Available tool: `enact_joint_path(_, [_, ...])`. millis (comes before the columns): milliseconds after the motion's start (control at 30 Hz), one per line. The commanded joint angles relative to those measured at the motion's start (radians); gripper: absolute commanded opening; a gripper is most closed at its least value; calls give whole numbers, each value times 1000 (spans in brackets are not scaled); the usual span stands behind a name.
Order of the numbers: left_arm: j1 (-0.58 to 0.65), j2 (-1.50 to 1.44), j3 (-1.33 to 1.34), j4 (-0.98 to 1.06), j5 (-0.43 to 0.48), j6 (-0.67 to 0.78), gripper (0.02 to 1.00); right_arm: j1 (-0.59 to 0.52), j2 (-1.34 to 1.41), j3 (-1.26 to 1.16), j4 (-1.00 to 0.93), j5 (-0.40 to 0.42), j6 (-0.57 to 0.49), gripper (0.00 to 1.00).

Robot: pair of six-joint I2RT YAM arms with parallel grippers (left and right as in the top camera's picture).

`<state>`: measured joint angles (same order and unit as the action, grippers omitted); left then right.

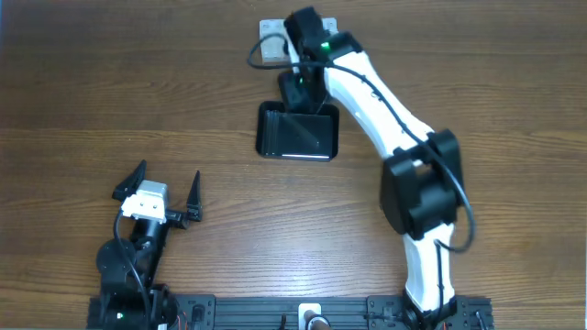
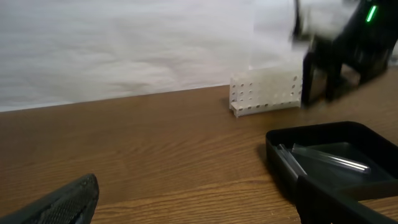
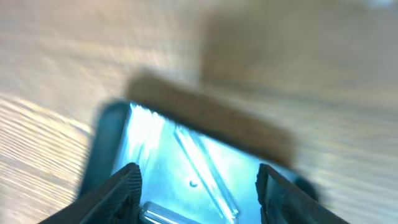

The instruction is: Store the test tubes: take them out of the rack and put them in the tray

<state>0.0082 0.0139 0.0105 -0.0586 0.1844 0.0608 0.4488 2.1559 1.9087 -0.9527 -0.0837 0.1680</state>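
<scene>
Wooden table (image 1: 83, 82) below. My right gripper (image 3: 199, 173) hangs fingers apart over the black tray (image 1: 264, 128) where test tubes (image 2: 329, 160) lie. The rack (image 2: 264, 93) sits just beyond it, well away from my left gripper (image 1: 169, 172), which is spread too.

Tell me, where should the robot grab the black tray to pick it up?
Probably a thin side wall, from straight above. The black tray is shallow and open on top, so a pincer could straddle the wall, one finger inside, one outside. The wall farthest from the white rack looks freest; mind the test tubes lying inside.
</scene>
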Motion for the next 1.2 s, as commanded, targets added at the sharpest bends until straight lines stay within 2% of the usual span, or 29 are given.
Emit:
enact_joint_path(33, [8, -8, -5, -1, 16, 10, 1000, -37, -204, 6, 50, 200, -53, 678])
enact_joint_path(133, [8, -8, -5, -1, 16, 10, 998, -68, -280, -22, 87, 206, -118, 717])
enact_joint_path(267, [8, -8, -5, -1, 16, 10, 1000, -114, -461, -207, 244, 206, -160, 779])
enact_joint_path(433, [8, -8, -5, -1, 16, 10, 1000, -187, -742, -522, 454, 206, -166, 888])
enact_joint_path(600, [8, -8, -5, -1, 16, 10, 1000, -305, -995, -784, 563, 206, -166, 982])
enact_joint_path(833, [8, -8, -5, -1, 16, 10, 1000, -414, -1332, -1129, 731, 206, -167, 991])
enact_joint_path(933, [8, -8, -5, -1, 16, 10, 1000, -423, -1454, -1276, 840, 207, -192, 993])
enact_joint_path(1200, [8, -8, -5, -1, 16, 10, 1000, -423, -1688, -1669, 1224, 278, -200, 991])
